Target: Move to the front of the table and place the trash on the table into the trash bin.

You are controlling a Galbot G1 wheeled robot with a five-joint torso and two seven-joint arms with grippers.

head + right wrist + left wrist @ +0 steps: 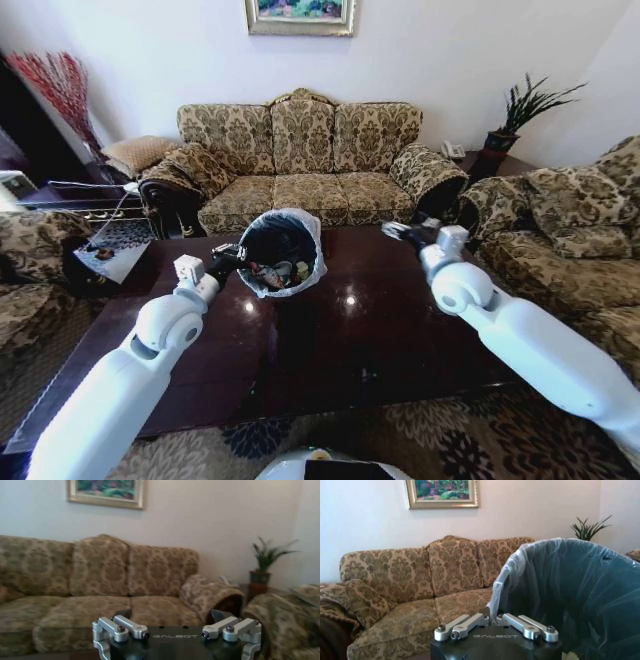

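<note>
- Holding the bin (283, 252) by its near-left rim, the left gripper (228, 254) is keeping it tilted above the bench (380, 330), mouth turned toward the robot.
- Lying inside the bin, the trash (277, 273) is showing in the head view as a small heap of white, red and dark scraps at the bottom; individual pieces are too small to tell apart.
- Looking from the left wrist, the gripper (492, 619) is closing its fingers narrowly on the bag-lined rim, and the bin's (570, 588) liner wall is rising just beside it; a pale scrap is peeking in at the frame's lower edge.
- Hovering over the far right part of the bench, the right gripper (408, 232) is standing well apart from the bin.
- Looking from the right wrist, that gripper (172, 615) is spreading its fingers wide with nothing between them, facing the sofa (100, 588).
- Reflecting light, the bench's dark top is showing bare wood around the bin in the head view.
</note>
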